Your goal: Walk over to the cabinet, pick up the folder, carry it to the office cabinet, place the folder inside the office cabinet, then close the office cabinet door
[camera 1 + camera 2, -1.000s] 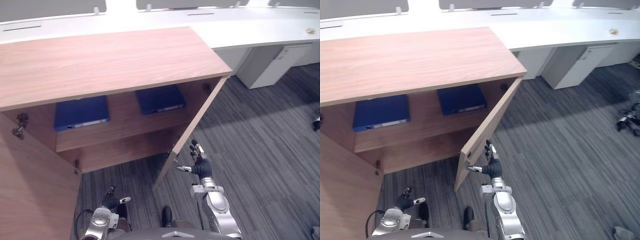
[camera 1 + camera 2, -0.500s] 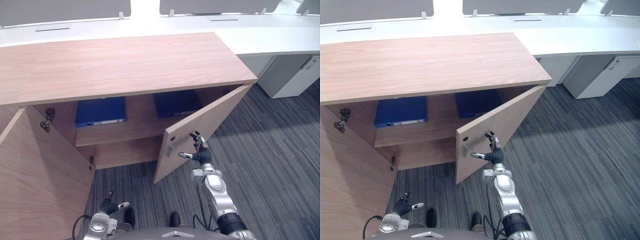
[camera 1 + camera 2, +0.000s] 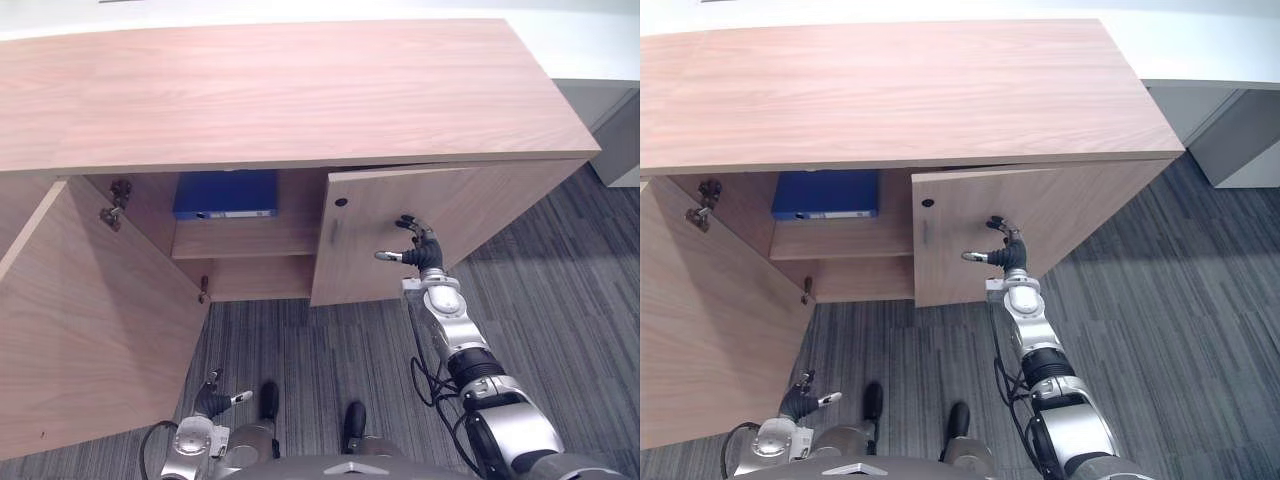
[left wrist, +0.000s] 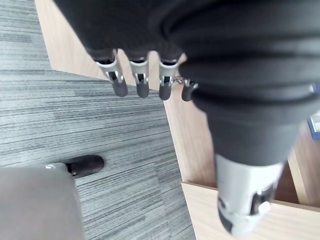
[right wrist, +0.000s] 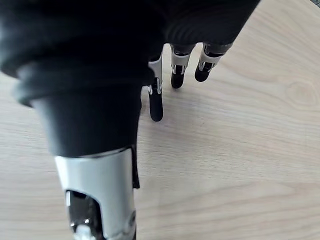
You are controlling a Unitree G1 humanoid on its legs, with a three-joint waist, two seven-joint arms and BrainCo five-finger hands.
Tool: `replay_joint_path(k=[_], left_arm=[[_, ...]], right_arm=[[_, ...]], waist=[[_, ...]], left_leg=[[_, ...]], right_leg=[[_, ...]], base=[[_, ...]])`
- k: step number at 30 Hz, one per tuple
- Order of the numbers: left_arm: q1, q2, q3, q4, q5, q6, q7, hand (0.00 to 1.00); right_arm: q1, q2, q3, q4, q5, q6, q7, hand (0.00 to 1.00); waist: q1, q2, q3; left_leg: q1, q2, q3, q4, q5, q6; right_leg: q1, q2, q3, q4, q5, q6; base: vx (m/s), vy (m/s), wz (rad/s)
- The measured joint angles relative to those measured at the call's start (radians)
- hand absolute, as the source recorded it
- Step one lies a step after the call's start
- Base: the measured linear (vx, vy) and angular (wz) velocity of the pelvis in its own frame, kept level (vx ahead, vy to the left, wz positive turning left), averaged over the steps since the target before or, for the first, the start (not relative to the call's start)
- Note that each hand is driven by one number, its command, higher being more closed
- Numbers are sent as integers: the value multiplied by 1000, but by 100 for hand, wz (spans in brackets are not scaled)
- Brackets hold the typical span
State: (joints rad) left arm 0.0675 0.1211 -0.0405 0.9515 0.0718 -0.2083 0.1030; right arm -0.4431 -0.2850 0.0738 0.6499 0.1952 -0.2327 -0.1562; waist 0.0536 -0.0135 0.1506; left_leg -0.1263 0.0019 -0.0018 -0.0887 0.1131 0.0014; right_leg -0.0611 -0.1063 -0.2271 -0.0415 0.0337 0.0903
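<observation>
The blue folder (image 3: 226, 195) lies on the shelf (image 3: 243, 241) inside the office cabinet (image 3: 300, 90), so the step in hand seems to be the closing. The right hand (image 3: 420, 252), with fingers straight and holding nothing, appears to touch the face of the right door (image 3: 500, 208), which is almost shut. A flat, even push far from the hinges should seat it gently. The left door (image 3: 90, 320) stands wide open. The left hand (image 3: 213, 400) hangs low, relaxed and empty.
</observation>
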Motion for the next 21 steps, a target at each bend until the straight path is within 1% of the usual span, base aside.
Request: replay_joint_path(k=[4, 6, 8, 10, 11, 12, 14, 17, 20, 21], left_arm=[[0, -1, 0, -2, -11, 0, 7, 0], [1, -3, 0, -9, -12, 0, 10, 0], [6, -2, 2, -31, -12, 0, 22, 0], [5, -5, 3, -34, -12, 0, 23, 0], [5, -8, 3, -36, -12, 0, 23, 0], [5, -9, 3, -36, -12, 0, 23, 0], [6, -15, 3, -36, -12, 1, 23, 0], [5, -28, 1, -35, -12, 2, 23, 0], [6, -31, 1, -26, -12, 2, 22, 0], [6, -34, 0, -26, -12, 2, 22, 0]], right_arm=[[7, 3, -1, -15, 1, 0, 0, 0], [50, 6, -2, -69, 0, -1, 1, 0], [149, 45, -10, -169, -5, -8, 3, 0], [229, 90, -9, -207, -6, -11, 5, 0], [293, 124, -8, -213, -7, -13, 11, 0], [318, 134, -8, -213, -8, -13, 17, 0], [380, 158, -7, -208, -17, -13, 26, 0], [474, 181, 1, -174, -52, -10, 47, 0], [512, 200, 1, -60, -101, -3, 49, 0], [519, 201, 0, 2, -124, 0, 52, 0]], waist=[[-2, -4, 2], [-4, -7, 4], [-5, -14, 10], [-11, -18, 10], [-21, -18, 11], [-23, -19, 11], [-25, -19, 11], [-37, -20, 10], [-46, -26, 5], [-48, -27, 4]], left_leg=[[2, -2, 0, 0, 1, 2], [9, -1, 1, 0, 0, 0], [26, 3, 3, 0, -5, -5], [47, 8, 5, 0, -14, -8], [60, 11, 8, 0, -20, -14], [65, 12, 12, 0, -22, -13], [74, 16, 27, 0, -26, -13], [89, 21, 49, 0, -34, -14], [112, 26, 70, 0, -43, -17], [121, 27, 79, 0, -45, -16]], right_leg=[[3, 0, -1, 2, 2, 1], [12, 1, -3, 2, -2, -1], [30, 5, -3, 1, -10, -3], [49, 8, 0, 2, -18, -5], [61, 10, 2, 3, -23, -6], [62, 11, 5, 5, -24, -7], [61, 13, 20, 11, -27, -7], [61, 16, 45, 16, -28, -7], [72, 21, 68, 17, -28, -6], [77, 21, 75, 16, -28, -6]], base=[[53, -7, 2], [60, -19, 6], [40, -27, 2], [26, -35, -4], [9, -29, -7], [-4, -19, -11], [-12, -9, -23], [-26, -10, -27], [-9, -7, -22], [-15, -8, -16]])
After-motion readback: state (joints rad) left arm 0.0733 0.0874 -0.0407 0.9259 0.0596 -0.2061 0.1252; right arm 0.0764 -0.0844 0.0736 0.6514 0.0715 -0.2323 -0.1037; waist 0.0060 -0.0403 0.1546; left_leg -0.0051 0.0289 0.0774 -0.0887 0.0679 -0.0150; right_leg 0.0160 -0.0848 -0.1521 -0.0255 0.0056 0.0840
